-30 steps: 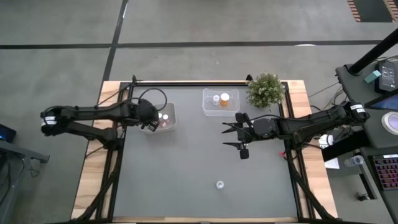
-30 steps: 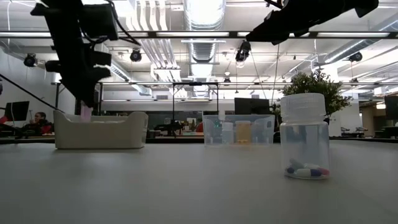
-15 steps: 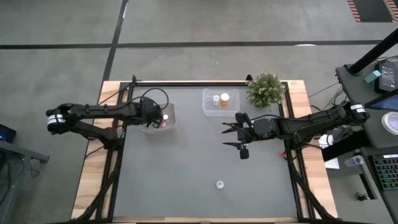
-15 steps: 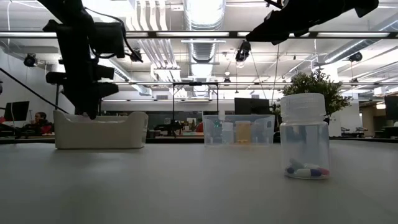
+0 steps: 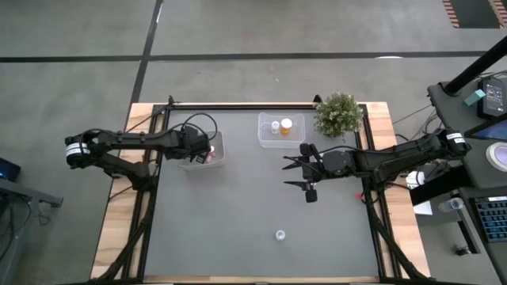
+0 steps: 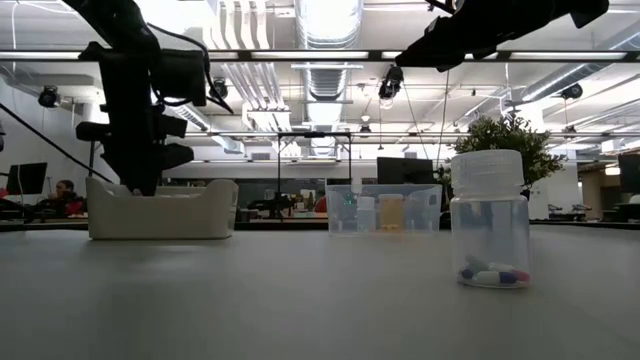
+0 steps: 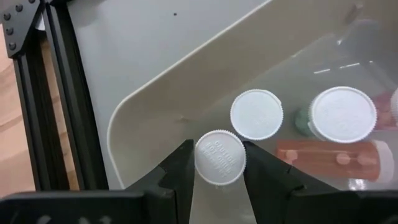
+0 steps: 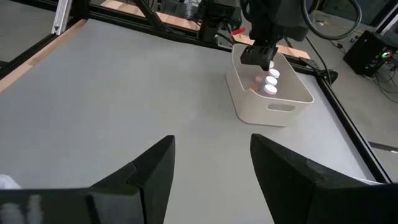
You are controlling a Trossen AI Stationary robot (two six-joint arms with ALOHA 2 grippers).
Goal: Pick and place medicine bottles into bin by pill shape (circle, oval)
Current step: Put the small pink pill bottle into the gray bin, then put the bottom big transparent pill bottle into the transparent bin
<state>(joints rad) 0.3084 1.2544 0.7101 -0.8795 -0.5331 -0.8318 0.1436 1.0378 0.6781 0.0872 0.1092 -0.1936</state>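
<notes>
looking at your left gripper [image 7: 219,171]: it's down inside the white bin [image 5: 212,155] at the table's left-rear, fingers closed on a white-capped bottle [image 7: 220,157], one finger on each side of the cap. in the left wrist view that held bottle sits just beside another white-capped bottle [image 7: 256,114], with a third white cap [image 7: 344,114] further along and an orange bottle [image 7: 329,158] lying on its side on the bin floor. your right gripper [image 5: 297,173] hangs above the table's centre-right with its fingers spread wide and nothing between them. the clear bin [image 5: 280,139] at the rear, just beside the potted plant [image 5: 339,114], has two bottles standing in it, one white [image 5: 275,127] and one orange [image 5: 286,125]. one clear bottle with coloured pills [image 6: 489,219] stands alone near the front edge, well apart from both bins.
</notes>
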